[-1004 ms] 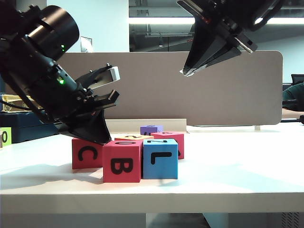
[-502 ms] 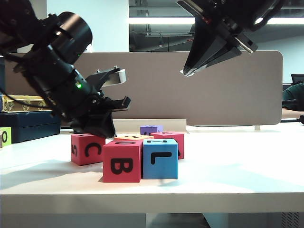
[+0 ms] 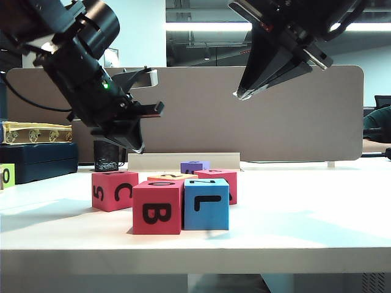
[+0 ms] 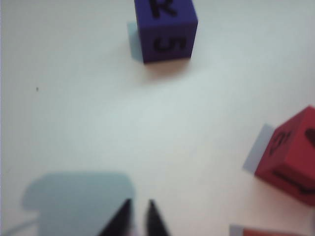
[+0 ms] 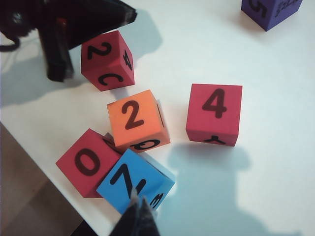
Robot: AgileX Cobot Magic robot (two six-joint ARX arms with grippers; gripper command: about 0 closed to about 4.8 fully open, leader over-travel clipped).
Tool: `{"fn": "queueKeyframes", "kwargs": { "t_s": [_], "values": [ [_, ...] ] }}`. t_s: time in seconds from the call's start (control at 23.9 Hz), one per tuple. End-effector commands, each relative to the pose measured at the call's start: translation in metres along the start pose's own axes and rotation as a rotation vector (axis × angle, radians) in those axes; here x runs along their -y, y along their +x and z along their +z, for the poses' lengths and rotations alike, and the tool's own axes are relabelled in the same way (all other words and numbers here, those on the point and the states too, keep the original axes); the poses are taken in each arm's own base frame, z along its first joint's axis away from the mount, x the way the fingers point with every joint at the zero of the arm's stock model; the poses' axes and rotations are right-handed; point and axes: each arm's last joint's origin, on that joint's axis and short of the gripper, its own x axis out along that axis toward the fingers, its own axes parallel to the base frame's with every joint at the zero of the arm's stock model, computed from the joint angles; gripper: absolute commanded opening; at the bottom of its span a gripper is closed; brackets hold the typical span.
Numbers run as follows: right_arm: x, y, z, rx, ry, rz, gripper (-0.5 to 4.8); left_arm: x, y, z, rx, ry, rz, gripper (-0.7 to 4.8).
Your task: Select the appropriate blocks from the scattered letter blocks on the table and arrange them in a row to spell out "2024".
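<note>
The left claw (image 3: 139, 148) hangs in the air above the left end of the block cluster, tips pointing down, nearly clenched with only a slit between its tips (image 4: 139, 221), and grasping nothing. The right claw (image 3: 240, 93) is high on the right, clenched and empty, tips aimed down and to the left; its wrist view shows the shut tips (image 5: 139, 216) over the blocks.

The white worktop (image 3: 305, 226) carries everything, with a brown divider (image 3: 293, 116) at its far edge.

The blocks are cubes, so none has a long axis. Seen from above:
- Red 2 block (image 5: 107, 60), C on its side, far left and apart from the rest.
- Orange 2 block (image 5: 136, 120) in the middle, Q on its side.
- Red 4 block (image 5: 214, 113) to its right, apart, Y on its side.
- Red 0 block (image 5: 87, 162) near left, B facing the front (image 3: 157, 207).
- Blue block (image 5: 134, 183), L in front (image 3: 206, 204), touching the 0 block.
- Purple block (image 4: 166, 29), marked R and 5, far behind and well apart.
</note>
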Motion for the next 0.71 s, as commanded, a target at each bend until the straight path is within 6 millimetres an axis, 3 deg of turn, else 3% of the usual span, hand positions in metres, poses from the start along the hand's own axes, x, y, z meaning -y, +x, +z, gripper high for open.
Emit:
{"fn": "queueKeyframes", "kwargs": {
  "t_s": [0.04,0.08,0.25,0.29,0.33,0.71],
  "values": [
    [-0.001,-0.001,0.002,0.019,-0.005,0.004,-0.03,-0.009,-0.012,0.010,-0.128,0.021,-0.041,2.52],
    [-0.001,-0.001,0.003,0.025,-0.006,0.004,-0.04,-0.010,-0.016,0.014,-0.154,0.023,-0.059,3.32],
    [-0.001,-0.001,0.003,0.027,-0.007,0.004,-0.04,-0.011,-0.022,0.017,-0.229,0.114,-0.088,4.11],
    [-0.001,-0.001,0.003,0.027,-0.007,0.005,-0.03,-0.010,-0.024,0.014,-0.260,0.138,-0.109,4.64],
    [-0.001,-0.001,0.003,0.027,-0.007,0.005,-0.03,-0.010,-0.024,0.012,-0.277,0.150,-0.114,4.79],
    [-0.001,-0.001,0.003,0.028,-0.007,0.005,-0.03,-0.015,-0.021,0.009,-0.299,0.189,-0.105,4.79]
  ]
}}
